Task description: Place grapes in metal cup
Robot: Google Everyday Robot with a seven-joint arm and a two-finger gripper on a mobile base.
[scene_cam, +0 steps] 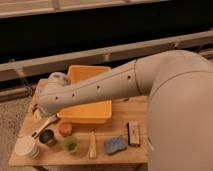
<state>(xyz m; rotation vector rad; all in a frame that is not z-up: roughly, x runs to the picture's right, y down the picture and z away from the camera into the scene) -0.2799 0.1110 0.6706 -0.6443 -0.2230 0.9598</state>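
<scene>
My gripper (39,118) is at the end of the pale arm (95,90), well above the table's left end. A dark reddish patch right beside it looks like the grapes (33,107), mostly hidden by the wrist; I cannot tell whether the gripper touches them. The metal cup (47,137), short and shiny with a dark inside, stands on the table just in front of and to the right of the gripper. The arm crosses over the back of the table from the right.
An orange bin (92,114) fills the table's middle back. A white cup (26,147), a small green cup (70,144), an orange object (65,128), a long pale vegetable (92,145), a blue sponge (115,145) and a brown block (133,134) line the front. The wooden table (80,157) ends close in front.
</scene>
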